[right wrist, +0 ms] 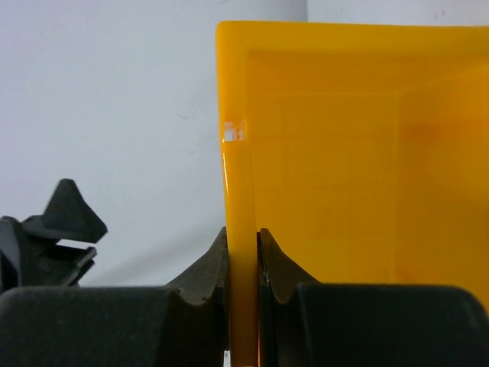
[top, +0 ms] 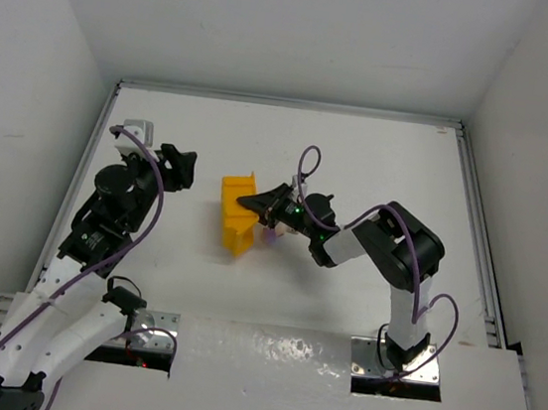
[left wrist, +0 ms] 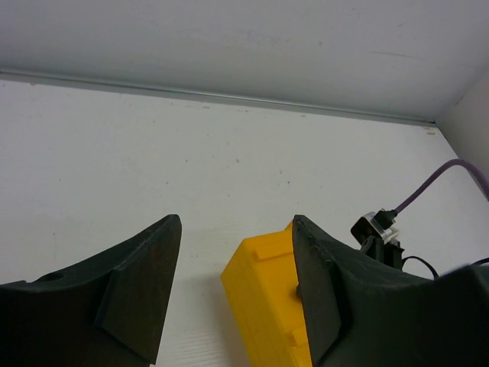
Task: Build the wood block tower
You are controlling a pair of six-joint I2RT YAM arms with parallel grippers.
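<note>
Slippage threatens you: right gripper (right wrist: pixel 243 246) pinches one thin wall of the yellow bin (right wrist: pixel 328 153), left gripper (left wrist: pixel 237 223) spread empty; lifting may tip it.

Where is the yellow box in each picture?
Top view: the yellow bin sits in the middle of the table.
Left wrist view: the bin is bottom middle, partly behind the left hand.
Right wrist view: the bin fills the right side.
Shared landmark: the right hand pinching the bin's wall, seen from above and in its own view.
</note>
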